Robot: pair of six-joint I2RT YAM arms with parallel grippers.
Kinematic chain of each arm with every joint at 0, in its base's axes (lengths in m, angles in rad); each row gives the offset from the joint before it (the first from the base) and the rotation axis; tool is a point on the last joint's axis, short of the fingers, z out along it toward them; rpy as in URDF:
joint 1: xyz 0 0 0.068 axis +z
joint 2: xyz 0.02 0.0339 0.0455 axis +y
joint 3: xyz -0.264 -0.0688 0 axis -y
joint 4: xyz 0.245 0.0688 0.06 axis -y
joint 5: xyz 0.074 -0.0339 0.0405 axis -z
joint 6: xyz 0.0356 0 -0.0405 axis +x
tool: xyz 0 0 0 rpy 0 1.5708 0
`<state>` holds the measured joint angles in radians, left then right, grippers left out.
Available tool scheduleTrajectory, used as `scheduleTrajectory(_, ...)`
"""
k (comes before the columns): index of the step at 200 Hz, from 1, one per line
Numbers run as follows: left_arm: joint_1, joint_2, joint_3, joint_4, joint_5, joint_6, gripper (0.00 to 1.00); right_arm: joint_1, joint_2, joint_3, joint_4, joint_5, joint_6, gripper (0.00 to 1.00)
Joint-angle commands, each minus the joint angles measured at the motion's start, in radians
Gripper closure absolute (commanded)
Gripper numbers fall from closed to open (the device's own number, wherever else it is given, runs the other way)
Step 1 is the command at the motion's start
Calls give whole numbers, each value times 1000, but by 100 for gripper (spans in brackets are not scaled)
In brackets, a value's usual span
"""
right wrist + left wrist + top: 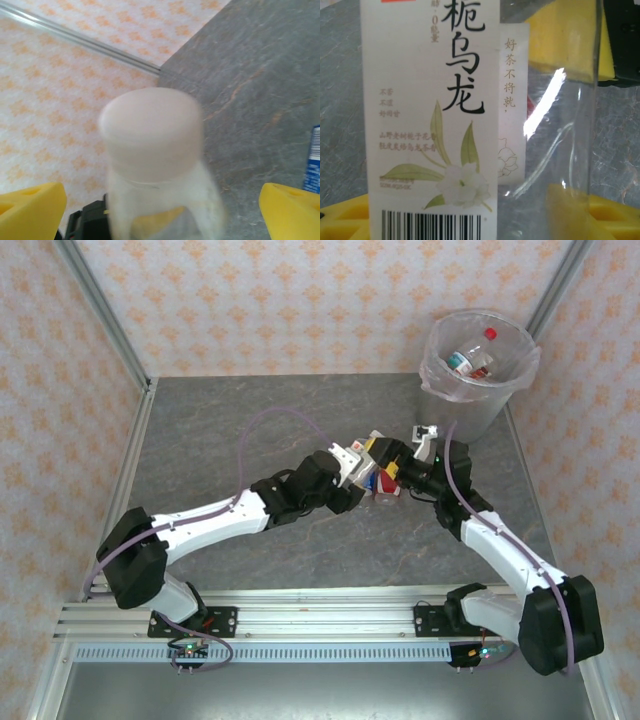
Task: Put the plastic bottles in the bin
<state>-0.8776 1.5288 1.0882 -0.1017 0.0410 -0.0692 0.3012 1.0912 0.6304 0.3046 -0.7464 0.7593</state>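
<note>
Bottle [560,150] clear glossy plastic; label [420,125] smooth white; table [220,430] matt, stone-look.

"栀乌龙" label on clear bottle [480,125]

A grey, marble-veined table [200,440] is enclosed on three sides by walls [300,300] papered in cream with a small orange floral pattern. Silver metal posts [105,315] rise at its far corners, and a slotted aluminium rail [320,620] lines its near edge. The light is soft and even.
</note>
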Motion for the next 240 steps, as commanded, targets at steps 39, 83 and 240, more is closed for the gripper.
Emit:
scheduleTrajectory(39,-8,-1,36,54,18,22,44,2,33,20,65,30,-5,17)
scheduleTrajectory(83,-16,1,36,48,28,37,44,0,47,20,75,10,2,30)
scheduleTrajectory(240,-15,7,60,8,74,29,29,2,-2,-5,49,58,-69,85)
